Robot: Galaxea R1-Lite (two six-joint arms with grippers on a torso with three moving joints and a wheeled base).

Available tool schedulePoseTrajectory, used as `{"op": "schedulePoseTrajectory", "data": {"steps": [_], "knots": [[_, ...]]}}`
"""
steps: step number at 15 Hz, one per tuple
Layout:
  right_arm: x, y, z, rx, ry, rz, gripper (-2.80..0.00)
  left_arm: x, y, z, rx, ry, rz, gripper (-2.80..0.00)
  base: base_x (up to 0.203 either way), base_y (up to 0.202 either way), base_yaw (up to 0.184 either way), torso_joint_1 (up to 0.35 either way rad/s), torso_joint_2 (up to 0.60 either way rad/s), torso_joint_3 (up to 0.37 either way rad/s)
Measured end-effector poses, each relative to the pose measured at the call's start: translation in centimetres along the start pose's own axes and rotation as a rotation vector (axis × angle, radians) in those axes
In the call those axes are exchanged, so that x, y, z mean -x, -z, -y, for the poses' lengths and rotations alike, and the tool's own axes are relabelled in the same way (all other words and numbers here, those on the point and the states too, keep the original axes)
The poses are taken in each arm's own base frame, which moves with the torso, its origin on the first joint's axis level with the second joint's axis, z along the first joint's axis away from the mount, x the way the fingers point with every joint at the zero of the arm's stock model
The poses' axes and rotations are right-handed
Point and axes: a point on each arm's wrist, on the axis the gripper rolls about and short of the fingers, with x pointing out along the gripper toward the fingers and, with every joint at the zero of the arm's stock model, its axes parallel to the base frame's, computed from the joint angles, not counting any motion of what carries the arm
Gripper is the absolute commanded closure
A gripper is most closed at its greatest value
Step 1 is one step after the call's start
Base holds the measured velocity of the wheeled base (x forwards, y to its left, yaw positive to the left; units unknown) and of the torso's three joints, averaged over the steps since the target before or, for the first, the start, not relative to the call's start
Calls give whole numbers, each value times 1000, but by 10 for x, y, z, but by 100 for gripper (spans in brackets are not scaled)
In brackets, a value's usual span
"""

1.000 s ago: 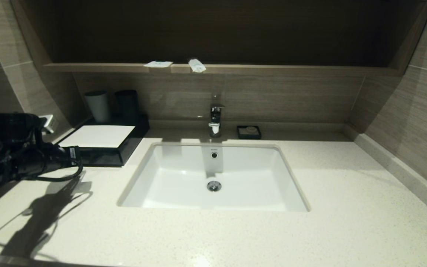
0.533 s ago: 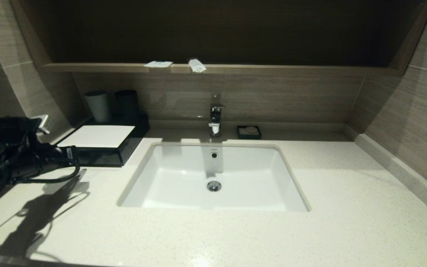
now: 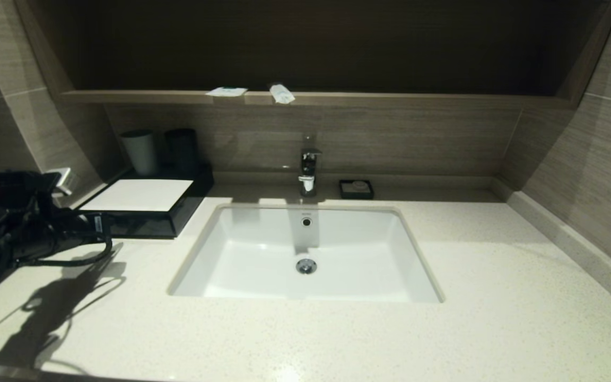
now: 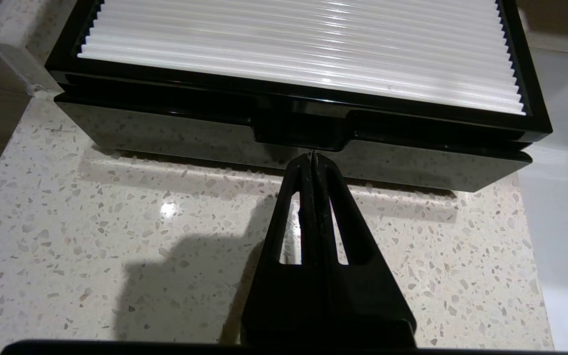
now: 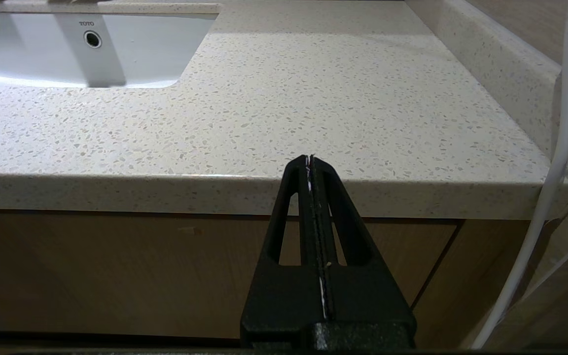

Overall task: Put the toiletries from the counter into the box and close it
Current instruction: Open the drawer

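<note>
Box: low glossy black rectangular box [image 4: 294,128] with ribbed white top, drawer shut, left of the white sink [image 3: 305,254]
Toiletries: flat white sachet [image 3: 226,92], narrow white pouch [image 3: 282,94] — on the brown wood-grain ledge [image 3: 390,99]
Left gripper [image 4: 312,157]: fingers pressed together, empty — tips at the drawer notch [image 4: 301,134]
Right gripper [image 5: 310,159]: closed, empty, in front of the vanity's edge

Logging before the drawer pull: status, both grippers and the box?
Left gripper shut, tips at drawer notch of box. Right gripper shut, parked in front of vanity edge. Both packets on ledge. Nothing blocking.

Box [image 4: 294,133] corners (both rear) cut off
</note>
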Motion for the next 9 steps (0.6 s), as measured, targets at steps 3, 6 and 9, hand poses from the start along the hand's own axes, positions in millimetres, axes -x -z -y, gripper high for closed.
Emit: {"op": "schedulePoseTrajectory", "data": {"steps": [3,6,9], "knots": [[0,0,0,0,0,0,0,0,5,0,-33,2,33,0,0,0,0,0,0,0],[0,0,0,0,0,0,0,-2,10,0,-48,3,49,0,0,0,0,0,0,0],[0,0,0,-1,0,0,0,-2,12,0,-47,3,43,0,0,0,0,0,0,0]]}}
